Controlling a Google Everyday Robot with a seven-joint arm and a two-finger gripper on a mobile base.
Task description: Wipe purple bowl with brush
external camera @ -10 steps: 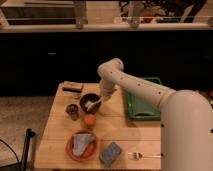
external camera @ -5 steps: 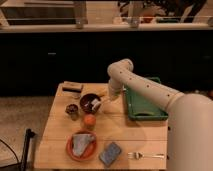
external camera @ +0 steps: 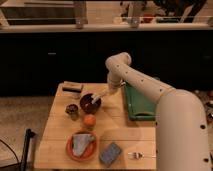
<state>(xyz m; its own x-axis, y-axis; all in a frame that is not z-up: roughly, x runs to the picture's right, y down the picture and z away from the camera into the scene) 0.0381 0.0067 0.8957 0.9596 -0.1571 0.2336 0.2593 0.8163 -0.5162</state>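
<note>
The purple bowl [external camera: 89, 103] stands on the wooden table [external camera: 120, 134], left of centre. The pale cream brush [external camera: 100, 94] slants down from the right, and its head rests on the bowl's right rim and reaches inside. My gripper [external camera: 109, 90] is just right of and above the bowl, shut on the brush handle. The white arm bends up and back behind it.
A small dark cup [external camera: 72, 109] sits left of the bowl and an orange fruit [external camera: 89, 121] sits in front of it. A flat brown block [external camera: 73, 87] lies at the back left. A green tray [external camera: 140, 101] is on the right. In front are an orange plate [external camera: 82, 146], a blue-grey sponge [external camera: 111, 153] and a fork [external camera: 140, 155].
The arm's elbow has swung to the right and risen a little. The brush head has stayed at the bowl, shifting slightly toward its right rim.
</note>
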